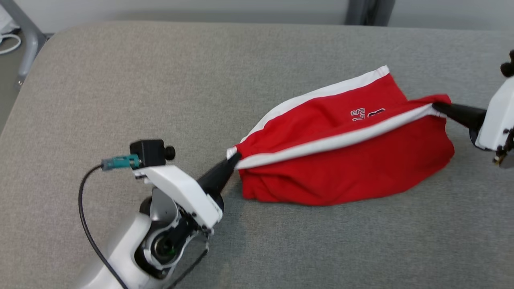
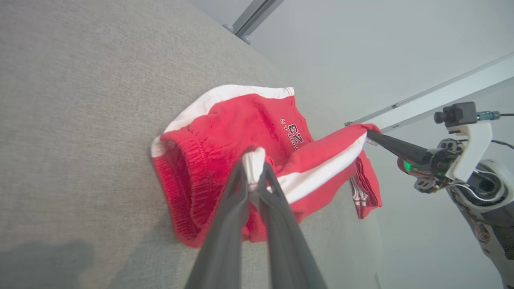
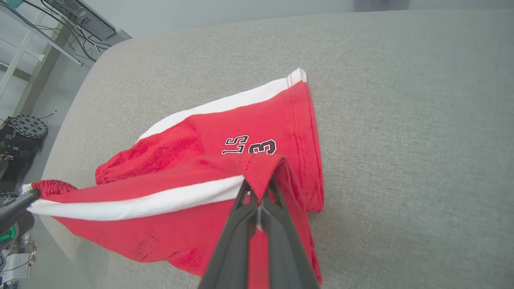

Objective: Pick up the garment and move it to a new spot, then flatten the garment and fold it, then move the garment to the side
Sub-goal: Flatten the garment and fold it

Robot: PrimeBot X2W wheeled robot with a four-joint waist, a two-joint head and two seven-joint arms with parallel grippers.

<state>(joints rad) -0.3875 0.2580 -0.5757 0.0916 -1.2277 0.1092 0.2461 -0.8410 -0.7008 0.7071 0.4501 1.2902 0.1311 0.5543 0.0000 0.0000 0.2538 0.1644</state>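
Garment [image 1: 345, 168] x1, L pincer [image 1: 235, 157] + R pincer [image 1: 435, 107] pinching its ends

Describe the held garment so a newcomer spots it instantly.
On the wide grey padded table, right of centre, a pair of red shorts is stretched between the left gripper and right gripper. White side stripes and small printed lettering set it apart from the plain grey surface.

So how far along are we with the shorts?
Grasp done: left pincer pinches the waistband end, right pincer the hem end of the red shorts. In hand: stripe edge stretched taut, raised. Left: flattening on the grey surface, folding, moving aside.
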